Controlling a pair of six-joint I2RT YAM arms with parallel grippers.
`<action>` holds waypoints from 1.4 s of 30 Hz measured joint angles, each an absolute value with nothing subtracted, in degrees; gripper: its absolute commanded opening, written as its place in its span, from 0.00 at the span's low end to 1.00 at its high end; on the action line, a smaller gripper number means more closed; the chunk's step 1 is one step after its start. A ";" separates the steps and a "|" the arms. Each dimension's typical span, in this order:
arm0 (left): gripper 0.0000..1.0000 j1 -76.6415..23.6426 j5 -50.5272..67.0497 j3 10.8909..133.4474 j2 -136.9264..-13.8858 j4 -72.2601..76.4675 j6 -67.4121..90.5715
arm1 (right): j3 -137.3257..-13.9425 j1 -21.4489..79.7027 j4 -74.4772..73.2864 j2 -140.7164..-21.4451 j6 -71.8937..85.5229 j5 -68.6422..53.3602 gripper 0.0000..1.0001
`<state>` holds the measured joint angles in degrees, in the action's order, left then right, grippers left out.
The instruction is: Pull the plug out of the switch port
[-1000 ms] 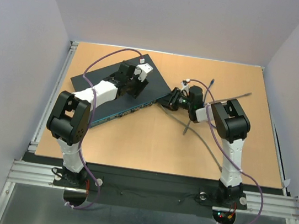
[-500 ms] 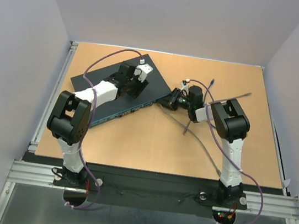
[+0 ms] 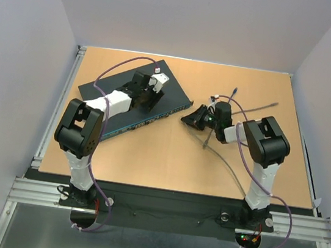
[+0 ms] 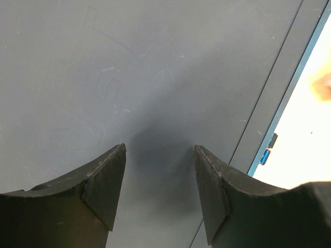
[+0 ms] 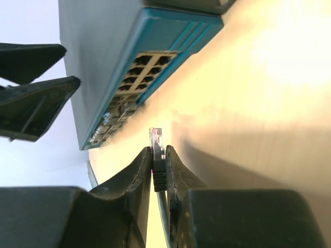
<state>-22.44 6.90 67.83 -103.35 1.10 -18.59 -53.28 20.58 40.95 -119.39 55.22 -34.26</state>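
Washed-out tabletop (image 5: 269, 77), half-cropped switch (image 5: 103, 51), plug (image 5: 156, 137) in right claw (image 5: 158, 151).

Tan bench (image 3: 160, 160), dark flat switch (image 3: 171, 93) on its far left part, loose grey cables (image 3: 265, 105) at right

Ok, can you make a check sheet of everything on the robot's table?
Surface: tan table, flat.
Job's things: switch lies at the back left; plug is out, clear of the ports.
Clutter: other loose cables at the right.
Grippers: left gripper open over the switch top; right gripper shut on the plug.
Cables: grey cable trails from the plug across the table; purple cables loop over the table.
Surroundings: plain pale walls on three sides.
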 measured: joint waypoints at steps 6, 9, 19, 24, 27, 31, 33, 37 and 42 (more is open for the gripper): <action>0.66 -22.28 6.79 67.51 -101.19 0.54 -19.05 | -52.14 17.78 33.21 -107.79 50.61 -31.94 0.01; 0.67 -21.80 6.92 67.44 -97.25 -0.43 -19.35 | -55.66 13.85 29.50 -101.43 47.07 -30.33 0.01; 0.67 -17.43 7.29 67.48 -84.20 -3.79 -20.12 | -73.56 -3.51 21.67 -95.72 39.18 -22.41 0.01; 0.67 -14.00 7.62 66.52 -83.18 -4.71 -20.10 | -75.90 -7.70 20.53 -100.77 37.21 -19.18 0.00; 0.68 -11.86 8.27 65.25 -82.70 -5.63 -20.05 | -77.49 -8.23 16.58 -106.87 34.89 -18.63 0.53; 0.70 -8.84 9.41 64.16 -81.76 -6.87 -19.86 | -78.13 -8.16 11.22 -112.31 31.16 -17.28 1.00; 0.98 -7.84 9.63 64.07 -80.93 -7.42 -19.84 | -78.43 -8.05 8.12 -113.58 29.67 -16.58 1.00; 0.99 -6.57 9.37 63.72 -77.32 -7.88 -19.77 | -78.26 -8.05 3.77 -111.26 26.81 -15.75 1.00; 0.99 -6.31 8.54 63.18 -73.30 -8.38 -19.66 | -71.07 -8.03 3.44 -96.36 24.69 -14.85 1.00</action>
